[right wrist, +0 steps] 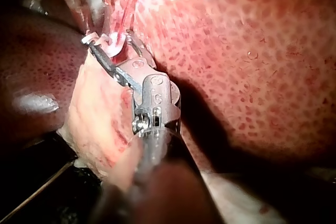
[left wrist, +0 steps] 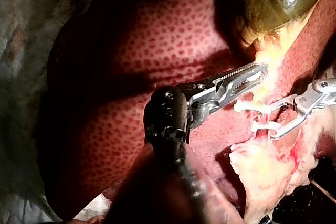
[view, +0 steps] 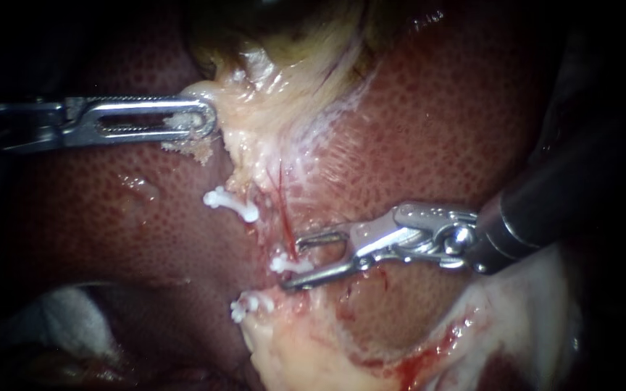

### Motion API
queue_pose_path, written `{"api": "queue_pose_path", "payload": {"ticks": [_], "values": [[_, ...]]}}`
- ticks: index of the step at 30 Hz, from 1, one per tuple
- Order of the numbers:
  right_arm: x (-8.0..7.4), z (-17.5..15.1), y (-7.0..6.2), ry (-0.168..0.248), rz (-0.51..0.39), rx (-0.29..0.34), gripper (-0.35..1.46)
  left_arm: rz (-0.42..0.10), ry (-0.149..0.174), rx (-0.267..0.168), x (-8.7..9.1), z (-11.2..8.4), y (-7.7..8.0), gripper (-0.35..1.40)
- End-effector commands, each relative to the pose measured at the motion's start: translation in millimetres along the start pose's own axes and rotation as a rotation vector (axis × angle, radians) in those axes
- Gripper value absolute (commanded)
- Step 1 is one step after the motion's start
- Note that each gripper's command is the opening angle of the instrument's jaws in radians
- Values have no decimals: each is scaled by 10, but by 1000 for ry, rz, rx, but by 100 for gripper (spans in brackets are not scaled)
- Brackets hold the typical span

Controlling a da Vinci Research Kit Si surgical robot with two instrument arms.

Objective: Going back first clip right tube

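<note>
My right instrument (view: pixel 293 262) comes in from the right with its jaws open on either side of a white clip (view: pixel 284 264). That clip sits across a pale tube with a red streak (view: pixel 284 199). The right wrist view shows the same open jaws (right wrist: pixel 110 43) flanking the clip (right wrist: pixel 113 39). Two more white clips show to the left, one higher (view: pixel 232 204) and one lower (view: pixel 251 304). My left instrument (view: pixel 201 119) is shut on pale tissue below the gallbladder (view: pixel 277 22) and holds it to the left; the left wrist view (left wrist: pixel 257 72) shows the same grip.
Mottled red liver (view: pixel 458 130) surrounds the field on both sides. Pale fatty tissue with fresh blood (view: pixel 313 355) lies below the clips. White gauze (view: pixel 67 311) sits at the lower left. The right instrument's dark shaft (view: pixel 545 203) crosses the right side.
</note>
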Motion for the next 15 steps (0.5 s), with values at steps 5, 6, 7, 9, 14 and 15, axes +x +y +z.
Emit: {"api": "queue_pose_path", "payload": {"ticks": [5,6,7,9,14,15], "values": [[-4,-10,-12,-7,-3,19,49,1,0,0,-1,0,-1,-35],[-4,-14,-15,-7,-3,22,49,1,0,0,-1,0,-1,-35],[-4,-18,-17,-8,-3,24,49,1,0,0,-1,0,-1,-35],[-2,-29,-22,-9,0,31,49,1,0,0,-2,0,-1,-35],[14,-66,-30,-10,-9,53,49,2,0,0,-3,1,-2,-35],[18,-73,-32,-10,-17,55,49,2,0,1,-3,1,-2,-35]]}}
